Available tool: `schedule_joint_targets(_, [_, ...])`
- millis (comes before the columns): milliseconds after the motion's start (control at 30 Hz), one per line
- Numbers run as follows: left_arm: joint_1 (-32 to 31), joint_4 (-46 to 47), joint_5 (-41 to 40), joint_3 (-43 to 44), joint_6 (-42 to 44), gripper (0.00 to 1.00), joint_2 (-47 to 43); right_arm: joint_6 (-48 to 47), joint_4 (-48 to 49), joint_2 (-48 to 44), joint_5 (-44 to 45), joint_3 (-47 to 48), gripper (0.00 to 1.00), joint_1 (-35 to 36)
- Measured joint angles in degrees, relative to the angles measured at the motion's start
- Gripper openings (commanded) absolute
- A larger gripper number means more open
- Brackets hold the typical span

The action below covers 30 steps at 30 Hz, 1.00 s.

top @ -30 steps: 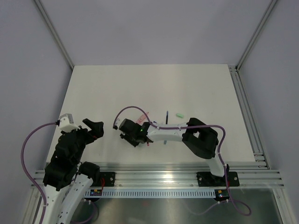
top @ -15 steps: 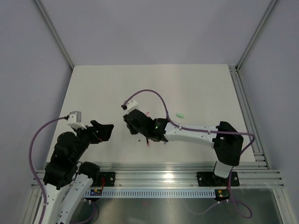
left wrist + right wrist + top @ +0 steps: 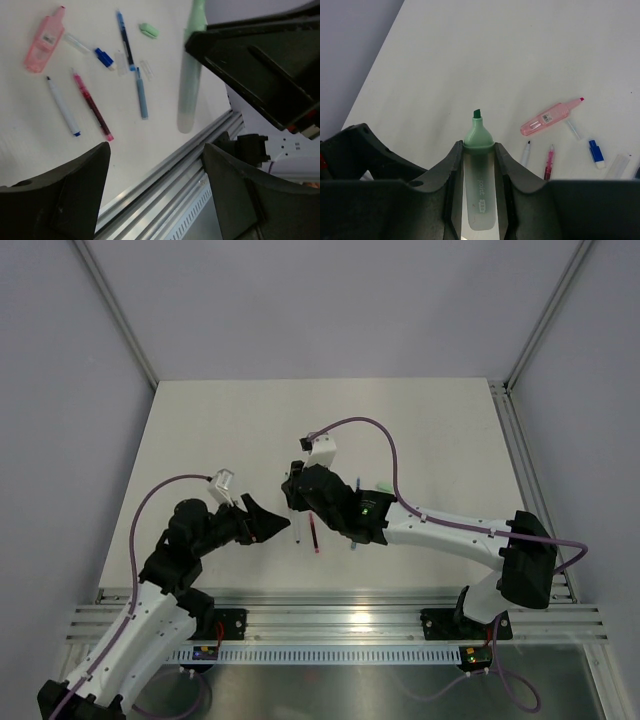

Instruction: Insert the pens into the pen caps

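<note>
The right tool (image 3: 478,150) is clamped on the barrel of a mint highlighter (image 3: 479,134), holding it above the desk (image 3: 470,50) with its bare chisel tip pointing away from the wrist. The left tool (image 3: 155,150) hangs near it, its fingers wide apart with nothing between them. On the desk lie a pink highlighter (image 3: 44,37), a red pen (image 3: 92,106), a white pen (image 3: 62,106), a light blue pen (image 3: 142,95) and a dark blue pen (image 3: 124,40), with the small mint cap (image 3: 149,30) just beside the dark blue one.
</note>
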Motion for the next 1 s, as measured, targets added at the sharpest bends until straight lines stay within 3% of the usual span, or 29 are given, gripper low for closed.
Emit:
schedule_joint_targets(200, [-9.40, 5.97, -3.23, 1.05, 0.22, 0.59, 3.91, 1.70, 0.02, -0.04, 0.09, 0.00, 0.06, 0.00])
schedule_joint_targets(400, [-13.51, 10.32, -7.89, 1.07, 0.90, 0.45, 8.81, 2.67, 0.50, -0.85, 0.02, -1.49, 0.06, 0.00])
schedule_joint_targets(667, [-16.35, 13.35, -13.79, 1.05, 2.14, 0.42, 10.82, 3.65, 0.52, -1.79, -0.46, -3.63, 0.06, 0.00])
schedule_joint_targets(867, [-16.57, 16.59, -15.23, 0.70, 1.97, 0.25, 11.30, 4.59, 1.05, -3.30, -1.05, -5.07, 0.06, -0.02])
schedule_joint_targets(900, [-16.59, 17.00, -15.37, 0.63, 1.90, 0.18, 11.72, 4.70, 1.33, -3.61, -1.31, -5.40, 0.06, -0.02])
schedule_joint_targets(1000, [-16.65, 17.18, -15.61, 0.59, 1.60, 0.14, 12.61, 4.92, 2.40, -4.70, -1.53, -6.82, 0.06, -0.17])
